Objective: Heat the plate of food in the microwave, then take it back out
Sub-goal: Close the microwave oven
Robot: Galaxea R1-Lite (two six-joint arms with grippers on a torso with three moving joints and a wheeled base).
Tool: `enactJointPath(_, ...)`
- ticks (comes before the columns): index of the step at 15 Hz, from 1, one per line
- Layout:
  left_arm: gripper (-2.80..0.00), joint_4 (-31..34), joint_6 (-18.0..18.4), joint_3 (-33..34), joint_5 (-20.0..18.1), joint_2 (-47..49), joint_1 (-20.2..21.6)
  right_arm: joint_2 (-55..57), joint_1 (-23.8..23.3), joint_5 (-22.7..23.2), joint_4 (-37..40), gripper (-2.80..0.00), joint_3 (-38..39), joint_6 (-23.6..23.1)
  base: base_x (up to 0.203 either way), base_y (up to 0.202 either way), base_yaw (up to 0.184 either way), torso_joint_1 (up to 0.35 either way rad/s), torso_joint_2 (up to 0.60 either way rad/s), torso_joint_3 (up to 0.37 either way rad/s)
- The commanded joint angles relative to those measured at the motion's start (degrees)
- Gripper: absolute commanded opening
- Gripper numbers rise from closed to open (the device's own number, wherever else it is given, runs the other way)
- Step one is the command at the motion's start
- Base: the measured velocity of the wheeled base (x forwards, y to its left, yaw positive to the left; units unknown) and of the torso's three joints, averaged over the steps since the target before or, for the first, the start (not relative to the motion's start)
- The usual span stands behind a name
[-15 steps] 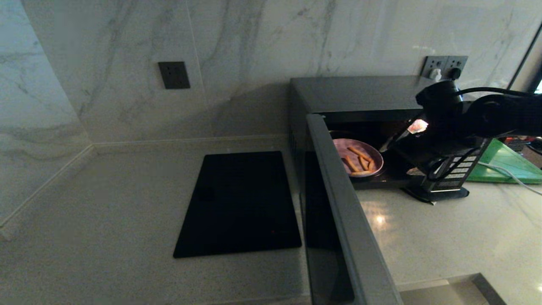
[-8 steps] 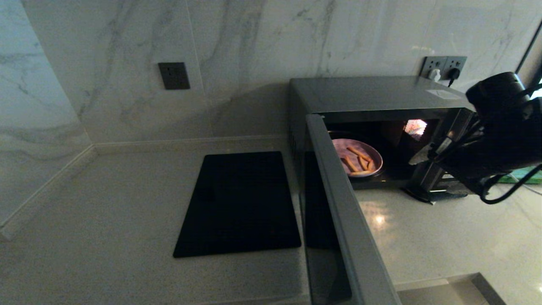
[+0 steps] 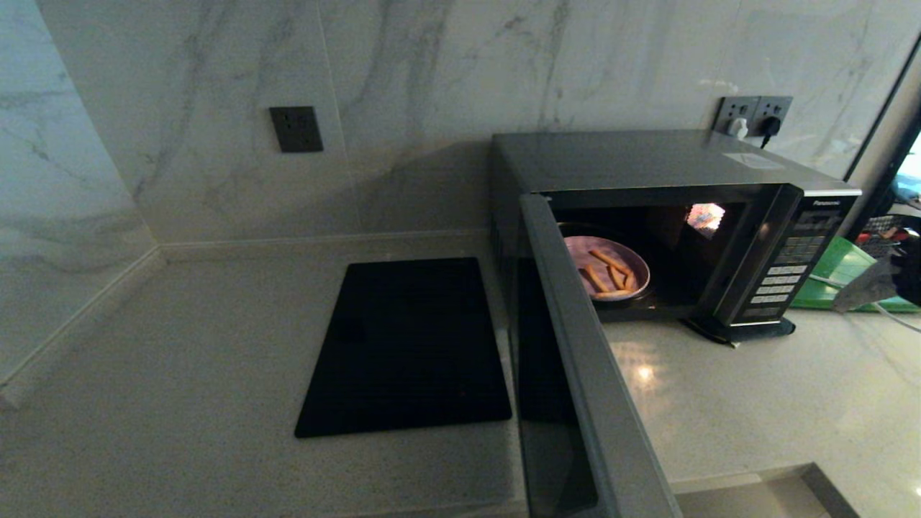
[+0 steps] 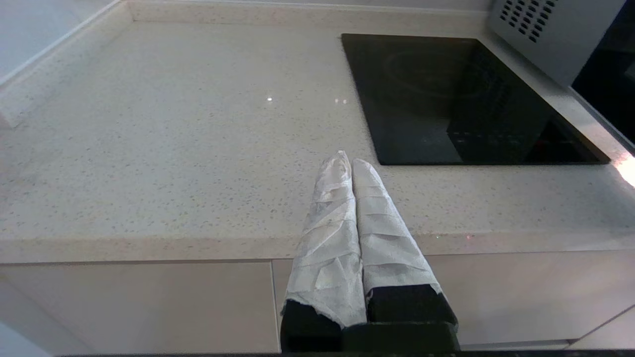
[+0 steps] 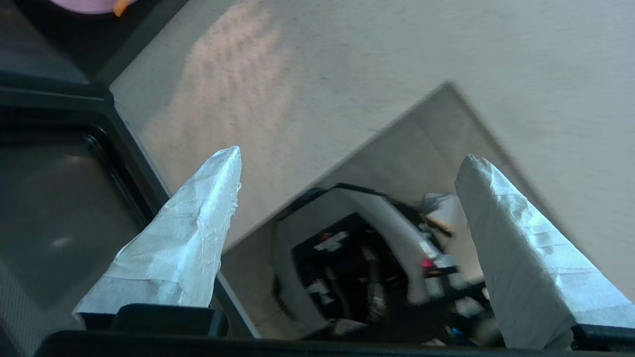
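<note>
The microwave (image 3: 647, 155) stands on the counter with its door (image 3: 583, 374) swung wide towards me. Inside, lit, sits the plate of food (image 3: 580, 253), pale lilac with a few orange sticks; its rim also shows in the right wrist view (image 5: 89, 4). My right gripper (image 5: 349, 161) is open and empty, over the counter's front edge to the right of the door. Only one wrapped fingertip (image 3: 863, 286) of it shows at the head view's right edge. My left gripper (image 4: 347, 161) is shut and empty, low before the counter's front edge, left of the black slab.
A flat black slab (image 3: 410, 345) lies in the counter left of the microwave. A green board (image 3: 849, 277) lies right of the button panel (image 3: 788, 266). Wall sockets (image 3: 755, 111) sit behind the microwave. The open door juts out past the counter's front.
My right arm has drawn back out of the microwave's opening and swung right, almost leaving the head view. The plate stays inside and the door stays open.
</note>
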Motion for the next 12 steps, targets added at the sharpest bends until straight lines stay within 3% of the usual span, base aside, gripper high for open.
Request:
enactJointPath(1, -2.8, -0.02, -0.02, 0.0, 0.05, 0.09, 0.02, -1.59, 1.53, -1.09, 6.23, 0.0, -6.72, 0.14, 0.0, 0.0, 0.0, 0.0, 0.0, 0.0)
enactJointPath(5, -2.8, -0.02, -0.02, 0.0, 0.05, 0.09, 0.02, -1.32, 7.76, -1.66, 9.84, 0.0, -17.07, -1.26, 0.0, 0.0, 0.0, 0.0, 0.0, 0.0)
enactJointPath(7, -2.8, -0.02, -0.02, 0.0, 0.05, 0.09, 0.02, -1.27, 14.21, -1.83, 11.27, 0.0, -22.37, -2.81, 0.0, 0.0, 0.0, 0.0, 0.0, 0.0)
enactJointPath(10, -2.8, -0.02, -0.02, 0.0, 0.05, 0.09, 0.02, -1.32, 24.88, -0.72, 13.22, 0.0, -23.6, -6.53, 0.0, 0.0, 0.0, 0.0, 0.0, 0.0)
enactJointPath(12, -2.8, -0.02, -0.02, 0.0, 0.05, 0.09, 0.02, -0.17, 29.61, -0.5, 13.4, 0.0, -23.77, -9.22, 0.0, 0.0, 0.0, 0.0, 0.0, 0.0)
